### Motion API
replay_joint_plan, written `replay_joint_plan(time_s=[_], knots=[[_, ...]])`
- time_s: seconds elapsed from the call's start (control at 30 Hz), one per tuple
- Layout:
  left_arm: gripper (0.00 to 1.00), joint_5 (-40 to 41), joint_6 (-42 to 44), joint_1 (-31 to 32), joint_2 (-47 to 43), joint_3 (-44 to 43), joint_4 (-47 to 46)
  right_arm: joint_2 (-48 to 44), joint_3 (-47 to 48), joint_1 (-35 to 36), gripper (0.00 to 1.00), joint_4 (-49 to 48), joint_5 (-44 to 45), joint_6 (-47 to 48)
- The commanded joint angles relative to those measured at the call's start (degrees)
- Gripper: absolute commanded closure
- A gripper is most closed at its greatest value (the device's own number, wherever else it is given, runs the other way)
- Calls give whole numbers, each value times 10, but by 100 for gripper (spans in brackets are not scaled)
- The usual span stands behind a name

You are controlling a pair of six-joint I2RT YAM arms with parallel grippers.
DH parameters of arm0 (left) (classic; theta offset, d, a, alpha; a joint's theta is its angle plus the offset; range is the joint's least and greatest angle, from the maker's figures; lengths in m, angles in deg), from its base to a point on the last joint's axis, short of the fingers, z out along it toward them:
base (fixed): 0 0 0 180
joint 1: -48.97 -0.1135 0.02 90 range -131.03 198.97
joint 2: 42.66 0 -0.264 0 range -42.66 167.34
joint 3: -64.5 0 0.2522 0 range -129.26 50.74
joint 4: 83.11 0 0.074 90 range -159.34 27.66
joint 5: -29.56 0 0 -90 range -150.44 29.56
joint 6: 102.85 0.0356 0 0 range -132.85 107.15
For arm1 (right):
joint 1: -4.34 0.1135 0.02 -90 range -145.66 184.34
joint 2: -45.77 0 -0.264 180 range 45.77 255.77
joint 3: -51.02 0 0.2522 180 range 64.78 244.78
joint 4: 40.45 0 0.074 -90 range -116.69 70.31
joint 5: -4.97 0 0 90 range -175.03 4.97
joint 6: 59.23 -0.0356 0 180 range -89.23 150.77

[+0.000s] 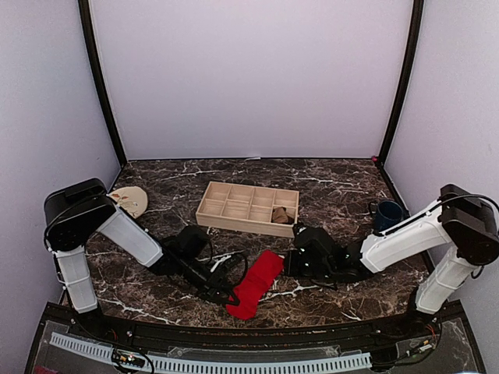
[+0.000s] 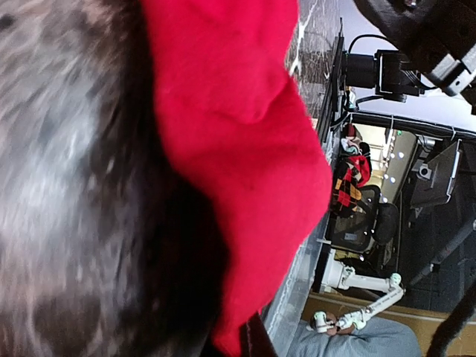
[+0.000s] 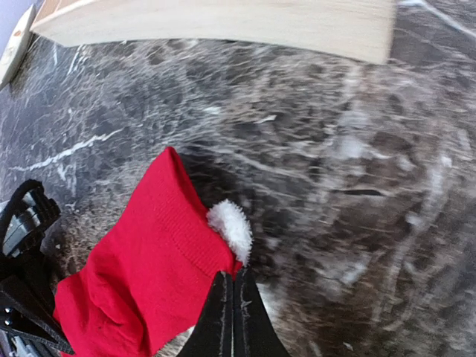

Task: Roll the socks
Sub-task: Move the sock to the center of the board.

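The red sock (image 1: 255, 284) lies flat and slanted on the dark marble table (image 1: 335, 183), stretched between my two grippers. My left gripper (image 1: 231, 296) is shut on the sock's near end; in the left wrist view the red sock (image 2: 238, 134) narrows down into the left gripper (image 2: 239, 346). My right gripper (image 3: 233, 277) is shut, pinching the corner of the red sock's (image 3: 149, 275) ribbed cuff, where a white fluffy lining (image 3: 230, 227) shows. In the top view the right gripper (image 1: 288, 263) sits at the sock's far right end. A tan-brown sock (image 1: 282, 216) lies bundled in the wooden tray.
A wooden compartment tray (image 1: 234, 204) stands behind the sock, mid-table. A dark blue mug (image 1: 387, 214) is at the right. A round beige disc (image 1: 129, 200) lies at the left. The table's front edge is just below the sock.
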Motion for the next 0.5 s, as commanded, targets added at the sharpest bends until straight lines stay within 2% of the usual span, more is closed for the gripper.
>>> replay_joint_plan(time_s=[0.0, 0.47], knots=[[93, -58, 29, -7, 33, -50, 20, -51, -29, 9, 100, 19, 77, -30], [79, -70, 114, -48, 68, -142, 146, -129, -35, 10, 100, 89, 131, -16]])
